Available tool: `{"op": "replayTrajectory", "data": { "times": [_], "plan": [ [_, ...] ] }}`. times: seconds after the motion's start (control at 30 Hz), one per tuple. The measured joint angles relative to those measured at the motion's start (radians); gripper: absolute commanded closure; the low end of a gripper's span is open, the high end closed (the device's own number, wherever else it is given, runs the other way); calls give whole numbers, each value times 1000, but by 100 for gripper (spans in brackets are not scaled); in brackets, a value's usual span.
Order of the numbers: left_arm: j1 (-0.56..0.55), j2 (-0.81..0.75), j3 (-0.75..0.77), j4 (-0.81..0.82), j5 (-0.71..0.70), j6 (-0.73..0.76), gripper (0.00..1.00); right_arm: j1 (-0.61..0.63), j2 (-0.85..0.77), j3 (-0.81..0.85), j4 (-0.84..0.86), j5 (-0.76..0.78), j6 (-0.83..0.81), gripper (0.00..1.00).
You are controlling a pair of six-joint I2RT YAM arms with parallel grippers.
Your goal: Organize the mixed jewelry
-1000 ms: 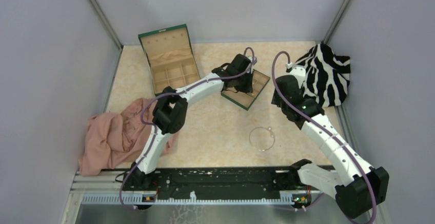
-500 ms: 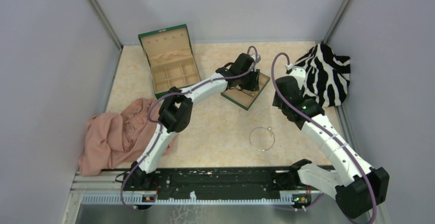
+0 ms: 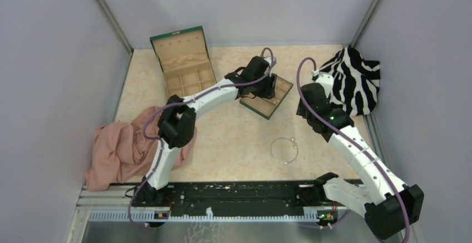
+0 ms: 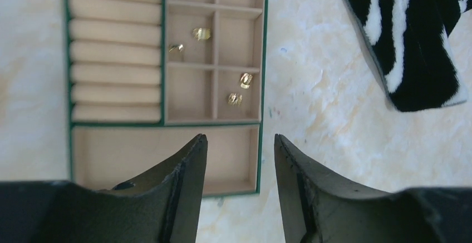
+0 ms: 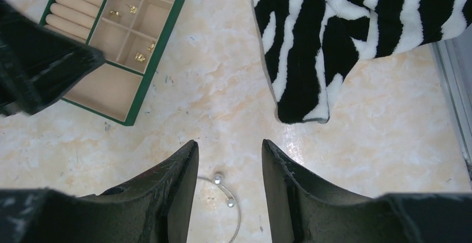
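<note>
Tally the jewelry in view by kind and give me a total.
Small gold pieces: 4
Silvery wire hoop: 1
Total: 5

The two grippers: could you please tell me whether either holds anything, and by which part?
Nothing is held: the left gripper and the right gripper both stand open and empty.
</note>
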Motion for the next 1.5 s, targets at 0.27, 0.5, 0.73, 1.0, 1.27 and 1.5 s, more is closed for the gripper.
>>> {"op": "replayTrajectory", "data": {
  "times": [0.27,0.5,0.73,1.0,1.27,1.5],
  "plan": [
    [6,-350,-258,23,-185,62,27,-35,13,-47,76,-94,36,54],
    [77,-400,-421,24,-242,113,19,-55,48,-86,145,-203,70,54],
    [111,-325,-469,45,-240,255,20,-56,50,-86,167,-230,75,54],
    [104,-212,-351,45,-181,285,20,-56,10,-92,149,-224,75,54],
    [104,-129,-303,48,-138,303,24,-56,6,-92,127,-222,76,54],
    [104,-79,-286,37,-118,307,29,-56,-43,-103,123,-224,76,54]
  ]
}}
